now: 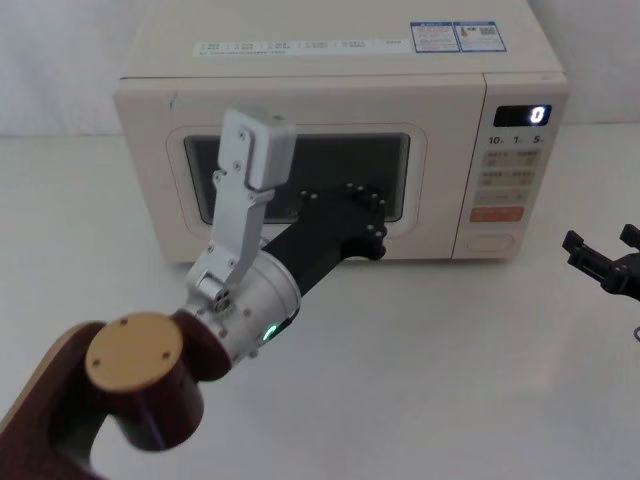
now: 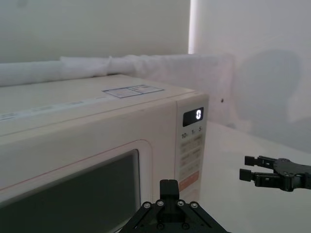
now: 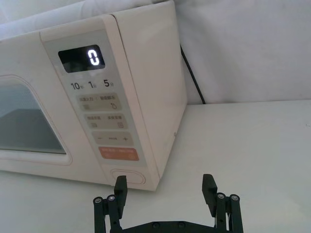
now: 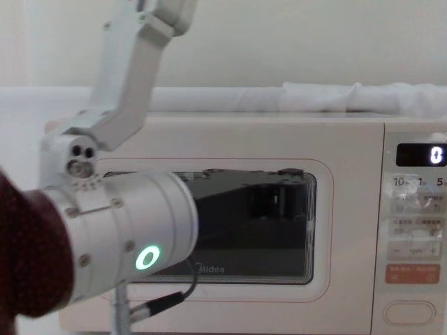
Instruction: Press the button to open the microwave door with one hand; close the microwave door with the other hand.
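Reaching forward from the near left, the left arm ends in the left tool [image 1: 362, 212] right at the microwave door [image 1: 300, 110], over its dark window; whether its fingers are parted or closed, I cannot tell. Chest view adds the silver wrist [image 4: 126, 248] with its green ring and the "Midea" logo under the window. Door looks shut, flush with the microwave's front. Right tool [image 1: 602, 252] hovers at the right edge above the white tabletop [image 1: 430, 370], apart from the microwave. Right wrist view shows its fingers [image 3: 120, 185] spread wide, released, holding nothing, pointed toward the button [image 3: 127, 176] at the panel's foot, under the orange key [image 3: 118, 154]. Display [image 3: 81, 58] reads 0.
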Controlling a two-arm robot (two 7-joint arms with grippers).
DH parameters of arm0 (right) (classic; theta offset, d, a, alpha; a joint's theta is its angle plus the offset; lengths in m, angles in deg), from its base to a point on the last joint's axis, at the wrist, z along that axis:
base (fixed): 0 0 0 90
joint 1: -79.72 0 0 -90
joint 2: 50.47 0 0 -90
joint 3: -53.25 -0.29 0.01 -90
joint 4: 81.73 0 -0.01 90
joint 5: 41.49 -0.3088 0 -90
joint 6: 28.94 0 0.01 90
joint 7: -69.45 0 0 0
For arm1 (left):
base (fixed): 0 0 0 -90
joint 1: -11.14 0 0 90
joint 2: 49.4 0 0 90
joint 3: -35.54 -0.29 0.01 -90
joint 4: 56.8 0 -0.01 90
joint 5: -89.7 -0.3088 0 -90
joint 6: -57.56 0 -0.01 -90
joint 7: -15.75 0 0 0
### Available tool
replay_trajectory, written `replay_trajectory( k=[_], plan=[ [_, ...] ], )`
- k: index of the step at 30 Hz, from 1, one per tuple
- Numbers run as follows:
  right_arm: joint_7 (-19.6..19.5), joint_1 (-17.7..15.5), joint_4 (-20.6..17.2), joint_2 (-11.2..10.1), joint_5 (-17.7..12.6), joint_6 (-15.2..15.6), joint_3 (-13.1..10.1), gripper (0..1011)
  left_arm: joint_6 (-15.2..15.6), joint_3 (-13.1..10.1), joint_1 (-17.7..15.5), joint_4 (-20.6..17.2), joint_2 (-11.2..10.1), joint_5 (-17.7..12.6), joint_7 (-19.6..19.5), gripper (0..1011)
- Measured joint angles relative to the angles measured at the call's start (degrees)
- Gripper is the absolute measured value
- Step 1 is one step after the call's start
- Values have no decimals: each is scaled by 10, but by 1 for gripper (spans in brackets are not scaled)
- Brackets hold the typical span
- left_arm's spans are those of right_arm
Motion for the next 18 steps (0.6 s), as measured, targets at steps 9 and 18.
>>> replay_trajectory(
  k=[9,18],
  plan=[
    [0,0,0,0,0,0,0,1000,-41,30,65,-31,-3,-15,46,0],
    [0,0,0,0,0,0,0,1000,-69,89,117,-55,1,-36,93,0]
  ],
)
